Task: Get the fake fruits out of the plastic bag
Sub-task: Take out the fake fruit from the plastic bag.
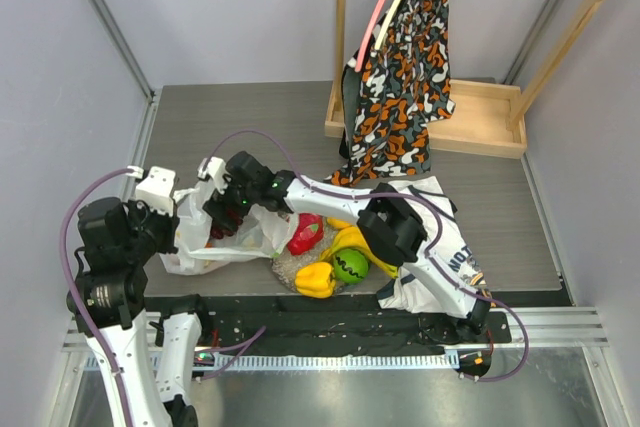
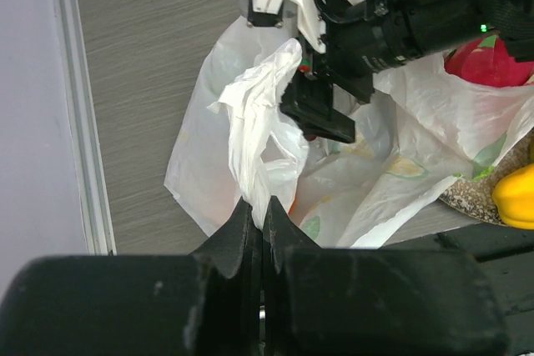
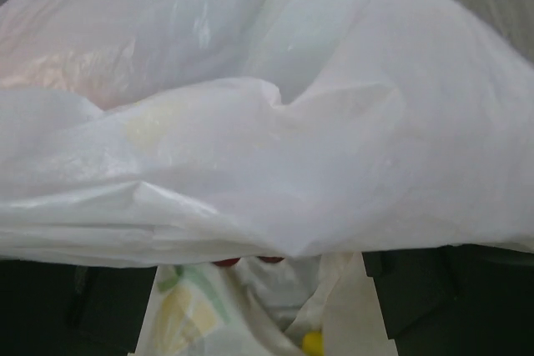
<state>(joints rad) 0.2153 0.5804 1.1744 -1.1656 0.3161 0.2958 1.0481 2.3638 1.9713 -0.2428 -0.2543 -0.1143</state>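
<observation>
The plastic bag (image 1: 222,240) lies crumpled at the table's front left, white with lemon prints (image 2: 400,168). My left gripper (image 2: 263,208) is shut on a twisted handle of the bag and holds it up. My right gripper (image 1: 226,209) is open at the bag's mouth, and bag film (image 3: 267,122) fills its view between the spread dark fingers (image 3: 421,289). Outside the bag lie a red fruit (image 1: 305,234), yellow bananas (image 1: 356,241), a green ball (image 1: 350,265) and a yellow pepper (image 1: 315,279). A small yellow patch (image 3: 311,342) shows inside the bag.
A white jersey with navy trim (image 1: 445,252) lies under the right arm. An orange-black patterned cloth bag (image 1: 400,87) hangs from a wooden stand (image 1: 480,122) at the back right. The table's front edge runs just below the fruits.
</observation>
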